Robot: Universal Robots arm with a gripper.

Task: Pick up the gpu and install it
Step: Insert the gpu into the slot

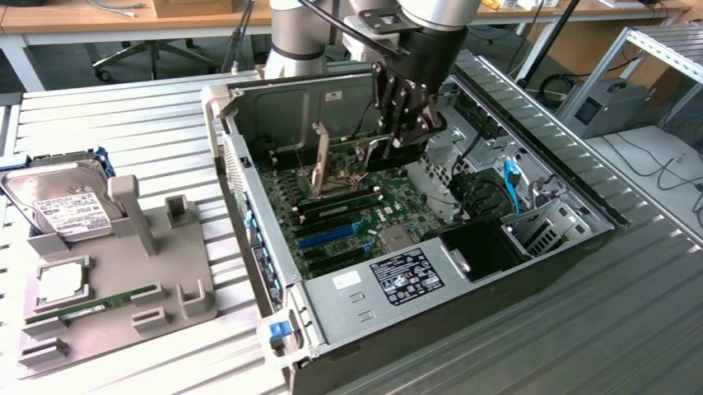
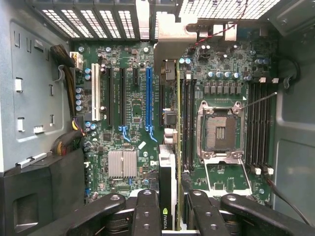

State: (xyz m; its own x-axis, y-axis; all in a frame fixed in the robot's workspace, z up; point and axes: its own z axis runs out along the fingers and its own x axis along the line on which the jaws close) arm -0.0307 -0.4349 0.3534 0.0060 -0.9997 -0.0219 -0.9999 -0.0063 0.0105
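Gripping the gpu [image 2: 167, 182] by its long upper edge, the pincer [image 2: 173, 216] has its dark fingers [image 2: 146, 214] clenched on both faces of the card. The card stands on edge inside the open computer case [image 1: 329, 90], low over the green motherboard [image 2: 123, 123]. In the wrist view it runs just beside the long blue slot [image 2: 148, 98], between that slot and the open processor socket [image 2: 220, 130]; whether its bottom edge is touching the board cannot be told. In the exterior view the pincer [image 1: 404, 136] reaches down into the middle of the case with the gpu [image 1: 384, 155] below its fingers. Well apart, on the exterior view's left, a grey holder [image 1: 143, 271] sits on the ribbed metal table [image 1: 132, 123]. It carries a silver hard drive [image 1: 66, 206] and a narrow green memory stick [image 1: 94, 306].
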